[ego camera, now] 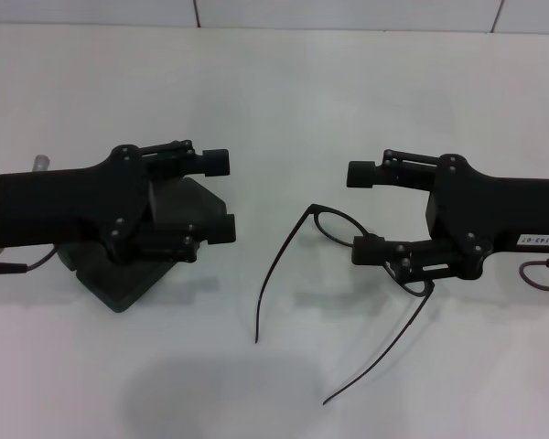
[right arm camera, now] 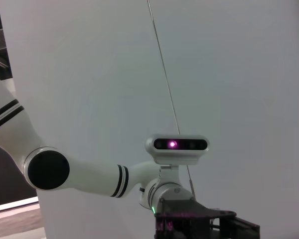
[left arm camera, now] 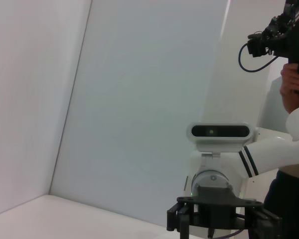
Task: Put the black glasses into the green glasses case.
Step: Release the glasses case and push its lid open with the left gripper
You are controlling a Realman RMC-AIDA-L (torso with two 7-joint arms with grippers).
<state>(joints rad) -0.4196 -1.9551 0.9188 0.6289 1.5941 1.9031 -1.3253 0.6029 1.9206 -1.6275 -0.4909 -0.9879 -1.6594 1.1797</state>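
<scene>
The black glasses [ego camera: 337, 223] lie open on the white table [ego camera: 284, 91] right of centre, their two thin temple arms trailing toward the front edge. My right gripper [ego camera: 359, 211] hovers over them, open, its nearer finger [ego camera: 371, 249] overlapping the frame's right side. The green glasses case [ego camera: 128, 282] sits on the table at the left, mostly covered by my left arm. I cannot tell if its lid is up. My left gripper [ego camera: 221, 195] is open above the case, holding nothing. Neither wrist view shows the glasses or the case.
The two grippers face each other across a gap at the table's middle. The left wrist view shows the right arm's wrist camera [left arm camera: 220, 132] and a person's hand [left arm camera: 292, 83] on a black device at the far side. The right wrist view shows the left arm's wrist camera [right arm camera: 180, 145].
</scene>
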